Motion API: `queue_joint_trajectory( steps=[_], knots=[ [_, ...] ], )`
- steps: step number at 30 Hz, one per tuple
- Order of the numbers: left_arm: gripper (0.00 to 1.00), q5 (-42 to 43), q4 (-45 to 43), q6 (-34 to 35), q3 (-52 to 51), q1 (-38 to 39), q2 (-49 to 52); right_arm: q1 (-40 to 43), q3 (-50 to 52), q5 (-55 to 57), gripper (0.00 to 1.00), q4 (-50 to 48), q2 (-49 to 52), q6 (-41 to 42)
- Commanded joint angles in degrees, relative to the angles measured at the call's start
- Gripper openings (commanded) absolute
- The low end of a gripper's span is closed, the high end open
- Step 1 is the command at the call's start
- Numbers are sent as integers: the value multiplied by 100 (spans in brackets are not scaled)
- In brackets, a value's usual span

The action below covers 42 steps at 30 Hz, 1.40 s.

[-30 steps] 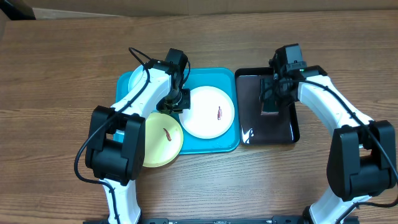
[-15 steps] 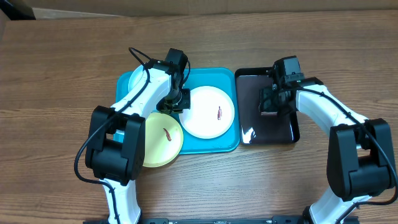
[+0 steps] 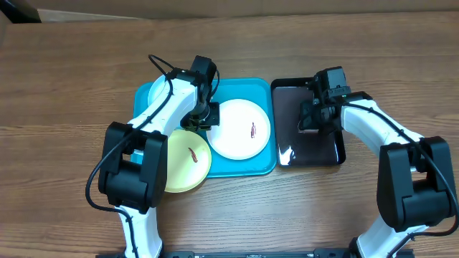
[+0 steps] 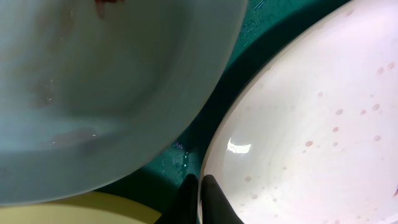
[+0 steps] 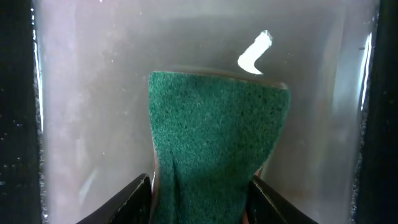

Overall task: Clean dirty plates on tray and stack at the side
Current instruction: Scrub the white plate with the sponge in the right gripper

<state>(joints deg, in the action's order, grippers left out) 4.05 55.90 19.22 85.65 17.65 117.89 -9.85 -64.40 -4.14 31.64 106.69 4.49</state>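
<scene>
3 plates [image 3: 188, 159] | 1 sponge [image 5: 217, 124] | left gripper [image 4: 199, 190] pinches white plate [image 3: 240, 129] | right gripper [image 5: 200, 190] grips sponge

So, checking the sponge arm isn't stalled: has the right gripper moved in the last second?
Yes. The right gripper, holding the sponge, has slid along the black tray toward its near end.

Clamped on the rim of the white plate [image 4: 311, 124], your left gripper [image 4: 198, 202] has the cyan plate [image 4: 93, 81] and yellow plate [image 4: 74, 211] crowding its left. The walls of the black tray [image 3: 323, 152] hem your right gripper [image 5: 199, 190] and the sponge [image 5: 217, 137] it grips. That tray seems to touch the blue tray [image 3: 244, 89], leaving no lane. Open table [image 3: 72, 86] lies all round.
</scene>
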Motion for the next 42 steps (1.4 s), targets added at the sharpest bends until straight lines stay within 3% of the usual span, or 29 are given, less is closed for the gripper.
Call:
queue_joint_trajectory(
  steps=[1,4,7,10,16,19,20,23,30,32,33,37,42],
  knots=[
    [7,48,-37,79,52,2,-52,-24,68,-48,40,-39,9,11],
    [10,48,-42,76,55,2,-52,-22,31,-50,18,-28,7,11],
    [12,46,-44,76,52,2,-52,-15,-157,-50,14,153,4,11],
    [13,48,-48,81,52,2,-52,-15,-522,-48,4,595,4,2],
    [26,48,-50,225,55,2,-52,-17,-1657,-48,4,2111,4,-7],
    [24,48,-74,275,55,4,-52,-68,-1965,-50,4,2664,4,-4],
    [17,50,-103,372,55,4,-52,-101,-1965,-48,4,2743,4,-4],
    [4,52,-114,614,55,4,-52,-131,-1849,-2,4,2702,4,-7],
    [5,369,-92,656,55,13,-52,-129,-1926,105,4,2804,-66,-13],
    [18,369,-105,656,55,59,-52,-129,-1934,155,4,2833,-66,-31],
    [19,365,-109,656,55,72,-52,-129,-1937,146,4,2859,-72,-26],
    [9,374,-85,671,55,109,-52,-142,-1930,153,4,2870,-72,-33],
    [4,372,-20,671,55,116,-52,-140,-1840,146,4,2649,-70,-28]
  ],
)
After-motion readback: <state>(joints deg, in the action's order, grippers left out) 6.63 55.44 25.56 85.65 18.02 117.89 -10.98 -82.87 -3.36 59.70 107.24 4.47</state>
